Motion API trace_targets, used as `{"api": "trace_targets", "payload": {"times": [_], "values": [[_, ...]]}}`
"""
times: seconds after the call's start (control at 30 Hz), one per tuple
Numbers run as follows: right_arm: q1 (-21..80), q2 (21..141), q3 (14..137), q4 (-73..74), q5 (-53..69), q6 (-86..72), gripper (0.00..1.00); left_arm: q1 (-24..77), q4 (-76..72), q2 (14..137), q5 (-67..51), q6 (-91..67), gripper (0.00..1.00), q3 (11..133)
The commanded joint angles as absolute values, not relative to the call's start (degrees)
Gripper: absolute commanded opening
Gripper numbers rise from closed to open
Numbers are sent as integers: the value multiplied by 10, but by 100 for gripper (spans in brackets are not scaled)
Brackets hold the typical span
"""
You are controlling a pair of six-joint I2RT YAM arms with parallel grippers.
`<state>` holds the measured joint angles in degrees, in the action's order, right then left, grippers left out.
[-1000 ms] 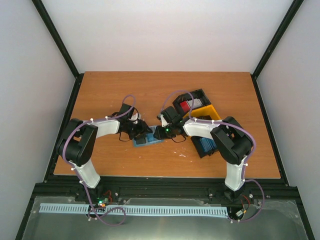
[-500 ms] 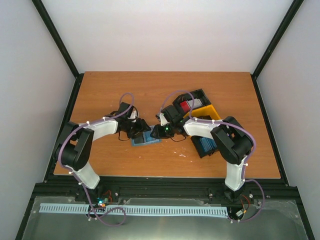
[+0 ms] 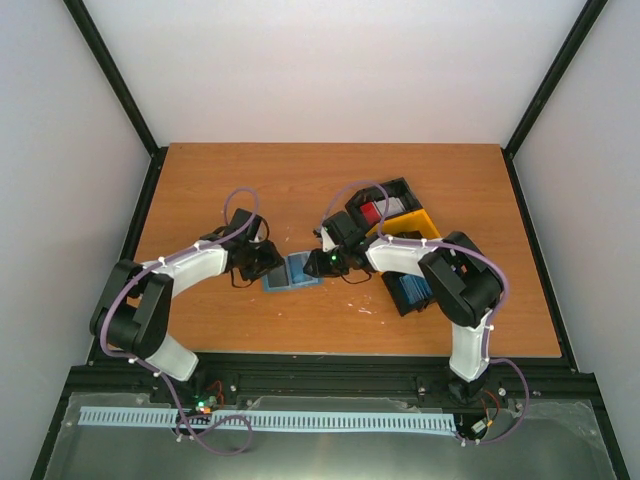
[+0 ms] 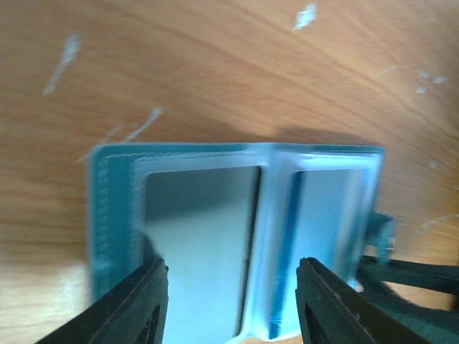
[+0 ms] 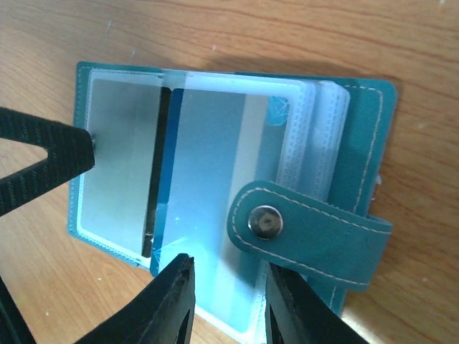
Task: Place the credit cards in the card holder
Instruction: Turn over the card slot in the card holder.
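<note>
Where the wood-grain table (image 3: 330, 180) meets the plain white walls (image 3: 330, 70), black frame posts (image 3: 110, 70) run up the corners. The card holder (image 3: 293, 272) lies open and flat near the table's middle, clear pockets up. White scuffs (image 4: 307, 14) mark the wood just beyond it.

Inside the holder, the pockets look empty, the left one greyish and the one beside it bluish. The snap tab (image 5: 301, 233) folds across the right-hand pockets.

To the right of the holder is a black-and-yellow tray (image 3: 425, 222), with red cards (image 3: 373, 212) in its far compartment.

The left gripper (image 3: 268, 262) is at the holder's left edge, jaws wide apart and gripping nothing. One fingertip is at the rim of the left pocket.

The right gripper (image 3: 318, 265) is at the holder's right side. Its fingers are parted only a little over the bluish pocket. Whether they touch it I cannot tell.

Since a second ago the left arm has swung outward and its gripper has drawn back off the holder, uncovering more of the pockets. The holder has turned slightly. The right arm has hardly moved.
</note>
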<state>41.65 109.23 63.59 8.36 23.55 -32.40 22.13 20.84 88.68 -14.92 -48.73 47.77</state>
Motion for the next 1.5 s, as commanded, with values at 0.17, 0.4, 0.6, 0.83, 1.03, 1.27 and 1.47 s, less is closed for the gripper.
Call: {"api": "trace_targets", "payload": {"times": [0.17, 0.4, 0.6, 0.83, 1.03, 1.27, 1.47], "values": [[414, 1110, 644, 94, 222, -319, 28, 220, 249, 879, -85, -504, 43, 439], [414, 1099, 643, 83, 244, -321, 25, 221, 237, 883, -99, -501, 31, 431], [414, 1094, 643, 78, 262, -325, 24, 221, 232, 890, -106, -498, 30, 432], [414, 1083, 638, 61, 284, -331, 24, 221, 226, 891, -113, -496, 29, 432], [414, 1093, 630, 15, 332, -346, 26, 221, 218, 893, -124, -493, 29, 431], [413, 1102, 619, -31, 361, -368, 32, 221, 217, 893, -126, -490, 29, 429], [413, 1107, 618, -42, 362, -377, 28, 221, 215, 891, -129, -490, 29, 430]]}}
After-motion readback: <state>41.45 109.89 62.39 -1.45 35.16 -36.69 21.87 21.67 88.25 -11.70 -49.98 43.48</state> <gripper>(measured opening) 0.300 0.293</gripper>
